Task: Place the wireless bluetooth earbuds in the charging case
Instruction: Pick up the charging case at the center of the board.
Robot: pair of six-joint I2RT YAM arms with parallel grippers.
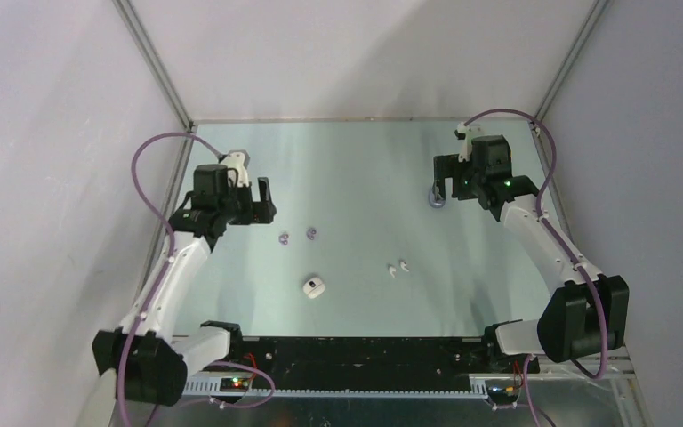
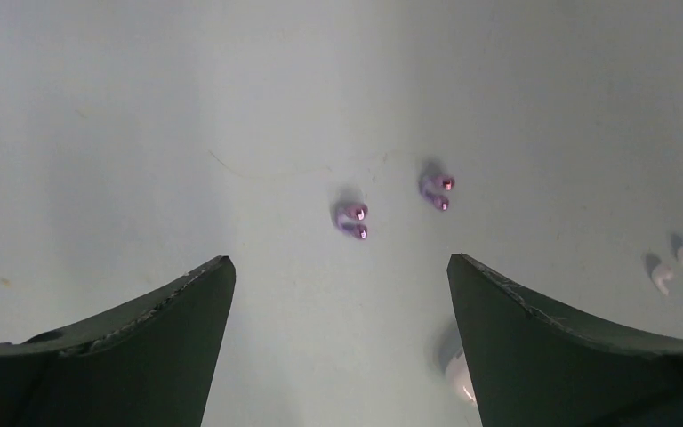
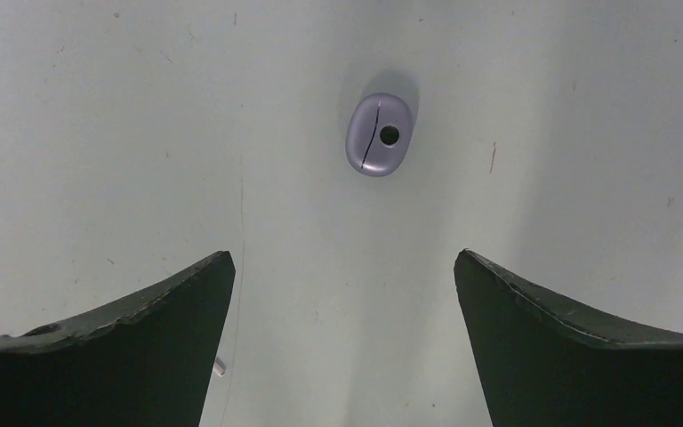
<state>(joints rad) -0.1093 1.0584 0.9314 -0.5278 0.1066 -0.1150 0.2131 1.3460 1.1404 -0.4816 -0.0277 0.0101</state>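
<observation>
Two purple rounded earbuds lie left of the table's centre, and in the left wrist view the purple earbuds are just ahead of my fingertips. Two white stemmed earbuds lie side by side at centre right. A white charging case sits nearer the arms' bases; my left gripper's right finger half hides the white case. A purple charging case lies below my right gripper, its lid seam showing. My left gripper and right gripper both hover open and hold nothing.
Pale walls and metal frame posts close in the green table on three sides. A black strip with the arm bases runs along the near edge. Purple cables loop off both arms.
</observation>
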